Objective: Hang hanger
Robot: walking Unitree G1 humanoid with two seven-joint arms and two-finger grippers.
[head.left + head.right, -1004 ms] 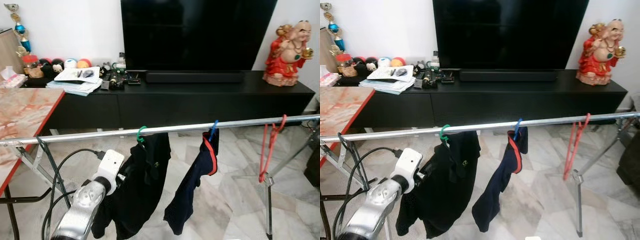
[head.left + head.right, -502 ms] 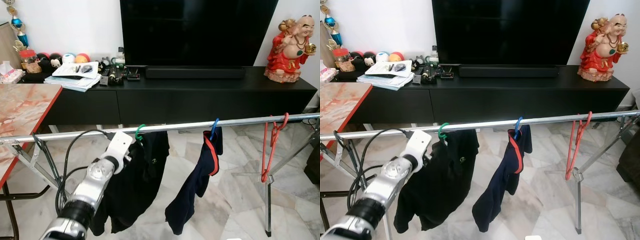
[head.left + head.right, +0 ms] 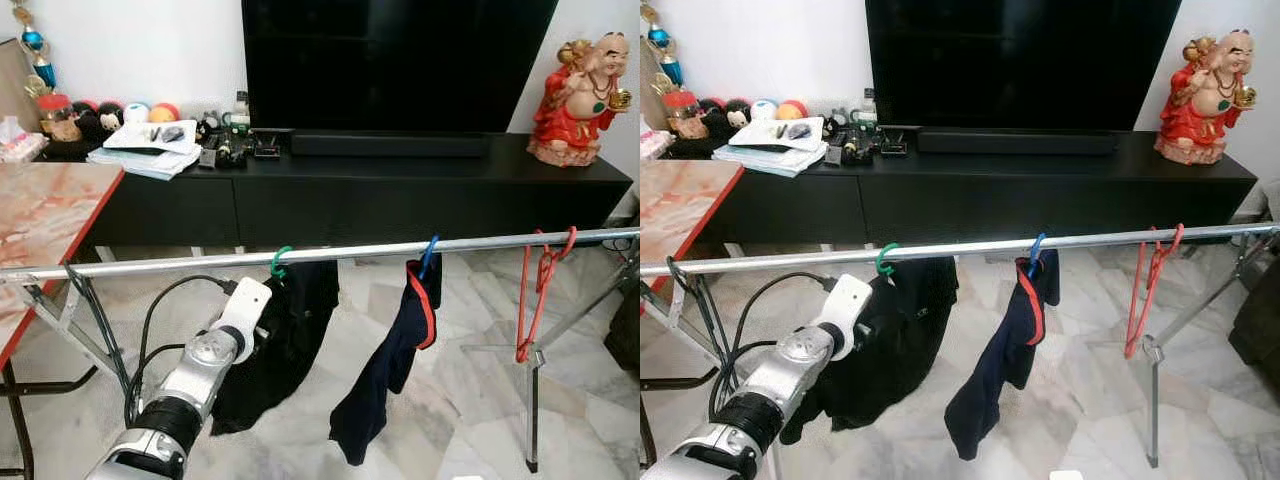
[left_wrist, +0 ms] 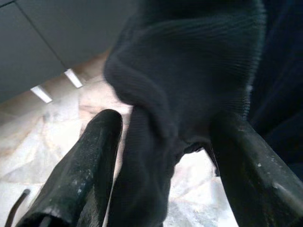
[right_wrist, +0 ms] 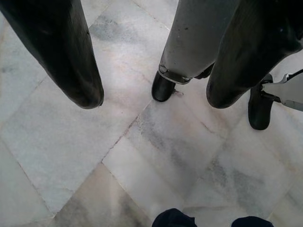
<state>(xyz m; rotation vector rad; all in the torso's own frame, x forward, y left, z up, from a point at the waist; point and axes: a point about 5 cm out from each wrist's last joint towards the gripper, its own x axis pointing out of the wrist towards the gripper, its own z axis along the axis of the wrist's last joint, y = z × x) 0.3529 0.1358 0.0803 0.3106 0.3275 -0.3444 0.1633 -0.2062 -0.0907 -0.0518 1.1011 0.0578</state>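
The long silver metal drying rail [image 3: 330, 257] carries the green plastic hanger [image 3: 279, 265] by its hook, so the black shirt [image 3: 290, 335] hangs free under it. The left claw [image 4: 163, 156] is at the shirt's side with its fingers spread around a fold of cloth, not squeezing it, probably to settle the garment. The right claw [image 5: 154, 90] hangs open over the marble floor [image 5: 94, 142], idle.

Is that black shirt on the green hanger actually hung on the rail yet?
Yes. The green hanger hooks over the rail, the black shirt dangling below; the left gripper, open, has cloth between its fingers.
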